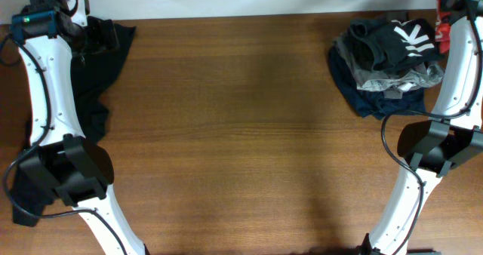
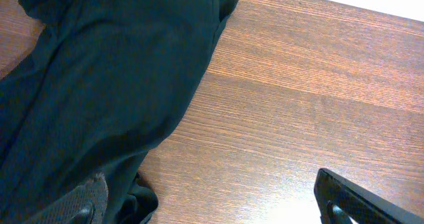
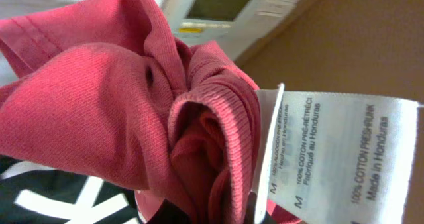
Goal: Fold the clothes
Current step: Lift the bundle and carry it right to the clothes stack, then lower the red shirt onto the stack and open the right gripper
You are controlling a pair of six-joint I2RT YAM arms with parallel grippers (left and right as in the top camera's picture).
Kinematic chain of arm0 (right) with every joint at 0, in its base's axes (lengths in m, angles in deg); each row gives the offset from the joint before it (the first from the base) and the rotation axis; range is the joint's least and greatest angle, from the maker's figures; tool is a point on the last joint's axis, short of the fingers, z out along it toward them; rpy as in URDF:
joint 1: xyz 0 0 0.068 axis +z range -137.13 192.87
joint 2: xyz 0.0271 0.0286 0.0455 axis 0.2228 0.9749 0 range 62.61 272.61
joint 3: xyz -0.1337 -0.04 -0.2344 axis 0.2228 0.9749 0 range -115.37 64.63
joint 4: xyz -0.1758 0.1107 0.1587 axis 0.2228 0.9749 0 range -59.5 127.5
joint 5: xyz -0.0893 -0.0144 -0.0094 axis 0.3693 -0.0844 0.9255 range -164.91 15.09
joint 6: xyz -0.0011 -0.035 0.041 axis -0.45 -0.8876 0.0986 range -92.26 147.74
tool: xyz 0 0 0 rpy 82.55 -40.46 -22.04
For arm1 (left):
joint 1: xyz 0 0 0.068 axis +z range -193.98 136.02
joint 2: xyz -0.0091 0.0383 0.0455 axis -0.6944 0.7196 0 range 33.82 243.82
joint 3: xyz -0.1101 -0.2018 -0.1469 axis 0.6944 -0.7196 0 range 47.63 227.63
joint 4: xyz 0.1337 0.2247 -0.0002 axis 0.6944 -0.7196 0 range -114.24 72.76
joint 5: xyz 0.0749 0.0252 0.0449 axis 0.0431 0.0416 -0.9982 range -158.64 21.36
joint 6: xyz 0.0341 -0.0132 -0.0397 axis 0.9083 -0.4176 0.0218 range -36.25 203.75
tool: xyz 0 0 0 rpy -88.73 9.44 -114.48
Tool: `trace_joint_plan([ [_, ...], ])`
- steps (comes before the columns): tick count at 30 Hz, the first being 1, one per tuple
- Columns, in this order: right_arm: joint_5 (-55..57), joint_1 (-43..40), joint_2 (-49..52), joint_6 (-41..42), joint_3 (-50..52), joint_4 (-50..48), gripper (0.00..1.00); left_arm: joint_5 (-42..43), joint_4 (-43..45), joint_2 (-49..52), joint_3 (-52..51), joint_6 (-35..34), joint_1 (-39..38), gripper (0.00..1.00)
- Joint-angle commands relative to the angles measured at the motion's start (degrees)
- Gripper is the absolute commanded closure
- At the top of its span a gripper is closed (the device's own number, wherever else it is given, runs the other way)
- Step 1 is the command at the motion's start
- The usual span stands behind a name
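Observation:
The orange-red T-shirt point(image 3: 99, 105) is bunched right in front of the right wrist camera, lifted off the table, its white neck label point(image 3: 331, 151) hanging beside it. In the overhead view only a red bit point(image 1: 443, 30) shows at the far right edge, under my right gripper point(image 1: 447, 2). The fabric hides the right fingers. A plain black garment point(image 1: 106, 59) lies spread at the table's far left, also in the left wrist view point(image 2: 99, 85). My left gripper point(image 2: 209, 214) is open wide well above the table, its left finger at the garment's edge.
A pile of dark, grey and navy clothes point(image 1: 385, 81) sits at the back right, topped by a black piece with white markings point(image 1: 404, 38), which also shows in the right wrist view point(image 3: 46, 197). Bare wooden table point(image 1: 241, 119) lies between the arms.

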Motion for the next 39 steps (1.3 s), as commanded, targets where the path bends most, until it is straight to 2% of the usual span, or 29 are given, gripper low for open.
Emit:
trace_joint_plan([
  [1,6.25,-0.33,-0.87,-2.10,-0.28,-1.64,0.96,0.81,0.33,0.52,0.68,-0.59,-0.24,0.01],
  [13,-1.92,2.10,0.92,-2.56,-0.11,2.19,0.96,0.63,0.33,0.52,0.68,-0.57,-0.24,0.01],
  [27,-3.21,14.86,2.86,-2.12,0.02,14.95,0.95,0.68,0.24,0.52,0.68,-0.59,-0.24,0.01],
  [29,-3.17,16.57,2.93,-1.84,0.33,16.68,0.52,0.66,0.00,0.52,0.68,-0.57,-0.24,0.01],
  [31,-3.08,17.18,2.93,-0.90,0.33,18.16,0.41,0.66,-0.15,0.52,0.68,-0.57,-0.24,0.01],
  [33,-2.99,17.38,2.93,1.75,0.33,20.35,0.21,0.66,-0.20,0.52,0.68,-0.57,-0.24,0.01],
  [39,-3.23,16.35,2.73,5.73,0.28,22.71,0.21,0.66,-0.42,0.52,0.66,-0.57,-0.24,0.01],
])
